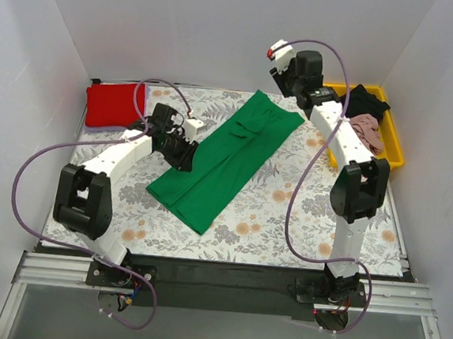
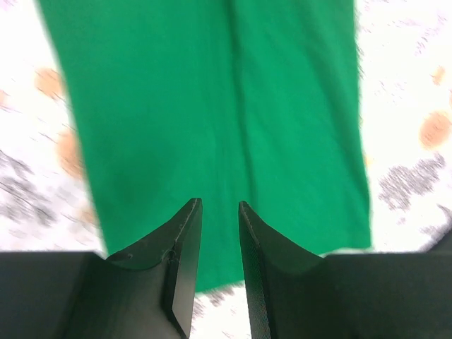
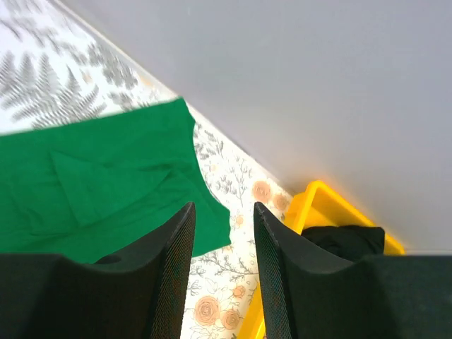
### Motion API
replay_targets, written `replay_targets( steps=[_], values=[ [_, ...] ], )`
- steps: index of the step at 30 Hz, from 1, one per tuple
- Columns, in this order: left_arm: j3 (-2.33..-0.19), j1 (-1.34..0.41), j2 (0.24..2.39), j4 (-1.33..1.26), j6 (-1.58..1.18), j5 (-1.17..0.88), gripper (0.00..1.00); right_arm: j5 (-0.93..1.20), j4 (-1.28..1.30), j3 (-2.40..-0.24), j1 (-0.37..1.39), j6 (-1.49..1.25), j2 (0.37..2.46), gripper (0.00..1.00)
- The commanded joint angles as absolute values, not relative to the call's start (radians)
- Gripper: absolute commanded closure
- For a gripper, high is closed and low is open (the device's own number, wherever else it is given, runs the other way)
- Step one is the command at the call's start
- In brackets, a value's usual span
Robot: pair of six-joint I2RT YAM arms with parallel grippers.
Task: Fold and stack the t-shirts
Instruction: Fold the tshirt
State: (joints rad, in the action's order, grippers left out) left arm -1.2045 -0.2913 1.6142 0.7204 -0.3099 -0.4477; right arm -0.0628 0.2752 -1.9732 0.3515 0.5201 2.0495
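A bright green t-shirt (image 1: 228, 155) lies folded lengthwise into a long strip, running diagonally across the floral cloth. It fills the left wrist view (image 2: 212, 120) and shows in the right wrist view (image 3: 99, 191). A folded red t-shirt (image 1: 111, 104) lies at the back left. A black t-shirt (image 1: 366, 98) and a dusty pink t-shirt (image 1: 368, 128) lie in the yellow tray (image 1: 395, 148). My left gripper (image 1: 186, 158) hovers over the strip's left edge near its near end, open and empty (image 2: 219, 206). My right gripper (image 1: 286, 81) is raised above the shirt's far end, open and empty (image 3: 222, 208).
The grey-and-orange floral cloth (image 1: 270, 213) covers the table. White walls enclose the back and both sides. The yellow tray stands against the right wall at the back. Purple cables loop off both arms.
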Motion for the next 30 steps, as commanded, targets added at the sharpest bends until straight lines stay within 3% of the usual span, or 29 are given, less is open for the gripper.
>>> replay_targets(
  steps=[1, 4, 8, 15, 19, 22, 27, 30],
  values=[
    [-1.294, -0.301, 1.722, 0.661, -0.259, -0.353, 0.74, 0.023, 0.366, -1.948, 0.348, 0.434, 1.985, 0.54],
    [-1.36, -0.33, 1.83, 0.658, -0.232, -0.203, 0.8, 0.09, 0.514, -1.945, 0.348, 0.381, 1.964, 0.54],
    [-1.374, -0.342, 1.91, 0.658, -0.213, -0.134, 0.82, 0.173, 0.592, -1.812, 0.348, 0.367, 1.869, 0.42],
    [-1.238, -0.408, 1.879, 0.67, -0.178, -0.014, 0.81, 0.247, 0.618, -1.613, 0.344, 0.354, 1.763, 0.4],
    [-1.122, -0.494, 1.812, 0.748, -0.21, -0.055, 0.82, 0.258, 0.635, -1.572, 0.344, 0.347, 1.747, 0.4],
    [-1.051, -0.633, 1.755, 0.816, -0.291, -0.126, 0.83, 0.247, 0.656, -1.571, 0.344, 0.344, 1.761, 0.41],
    [-1.08, -0.719, 1.672, 0.902, -0.426, -0.374, 0.83, 0.271, 0.667, -1.594, 0.345, 0.319, 1.818, 0.47],
    [-1.123, -0.718, 1.599, 0.833, -0.497, -0.394, 0.83, 0.307, 0.67, -1.609, 0.344, 0.305, 1.861, 0.61]
  ],
)
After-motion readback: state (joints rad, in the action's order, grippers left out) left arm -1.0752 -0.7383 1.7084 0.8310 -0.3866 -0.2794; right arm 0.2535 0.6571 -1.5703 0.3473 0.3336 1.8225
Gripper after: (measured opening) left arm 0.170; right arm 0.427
